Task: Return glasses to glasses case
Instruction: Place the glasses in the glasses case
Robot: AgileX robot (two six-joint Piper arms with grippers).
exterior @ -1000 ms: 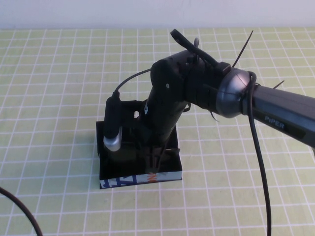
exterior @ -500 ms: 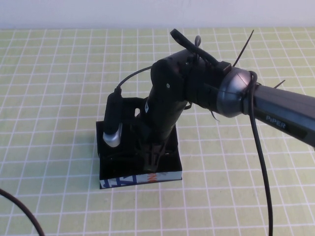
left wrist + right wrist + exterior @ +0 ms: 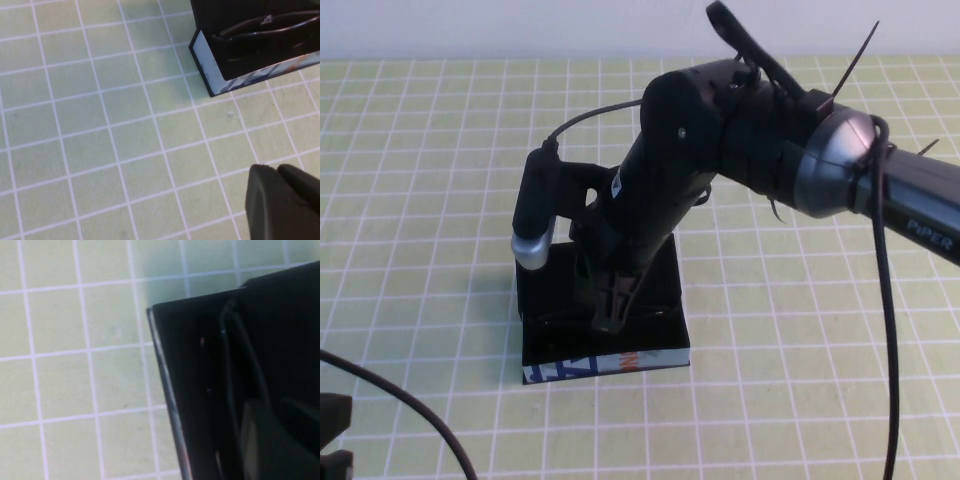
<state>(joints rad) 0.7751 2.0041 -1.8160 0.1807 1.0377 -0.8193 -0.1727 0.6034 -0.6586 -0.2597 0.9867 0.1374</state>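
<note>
Since the black thick plastic-framed glasses (image 3: 265,27) lie light and fragile in the rectangular black case (image 3: 605,355), the empty, closed right gripper (image 3: 610,310) above should take their frame; the left gripper (image 3: 282,202), parked nearby, looks shut.

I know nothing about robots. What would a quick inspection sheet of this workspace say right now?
Surface: green mat with a white grid.
Job's things: glasses case sits open on the mat; glasses lie inside it.
Clutter: nothing seen.
Pincers: right pincer hangs over the case's opening, closed, holding nothing. Left pincer is parked over the mat at the near left, away from the case, closed and empty.
Cables: black cable crosses the near left corner; another runs along the right arm.
Surroundings: pale wall behind the mat.
</note>
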